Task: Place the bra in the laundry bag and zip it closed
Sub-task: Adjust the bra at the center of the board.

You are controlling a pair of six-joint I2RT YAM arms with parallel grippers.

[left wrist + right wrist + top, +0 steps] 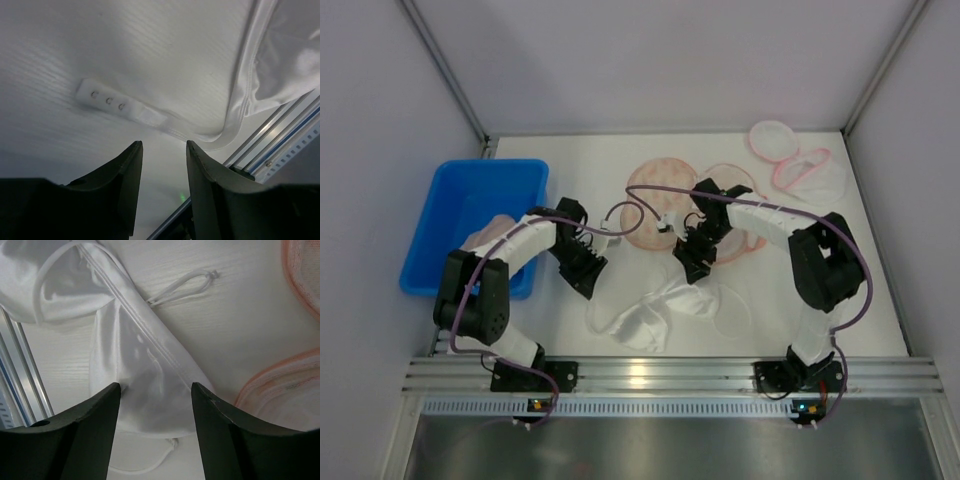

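Note:
The white bra (650, 312) lies crumpled on the table near the front, between the two arms. My left gripper (588, 266) hovers at its left end, open and holding nothing. In the left wrist view the gripper (162, 145) points at the bra's hook tab (107, 100), with a cup's edge (285, 65) at the right. My right gripper (692, 262) is open above the bra's right end. In the right wrist view white bra fabric (150, 365) lies below the spread gripper (156, 386). The round pink mesh laundry bag (665, 200) lies flat behind, its rim (295, 390) showing at the right.
A blue bin (470, 220) holding pale garments stands at the left. Another pink and white mesh bag (790, 160) lies at the back right. The aluminium rail (660, 375) runs along the table's near edge. Grey walls close in on three sides.

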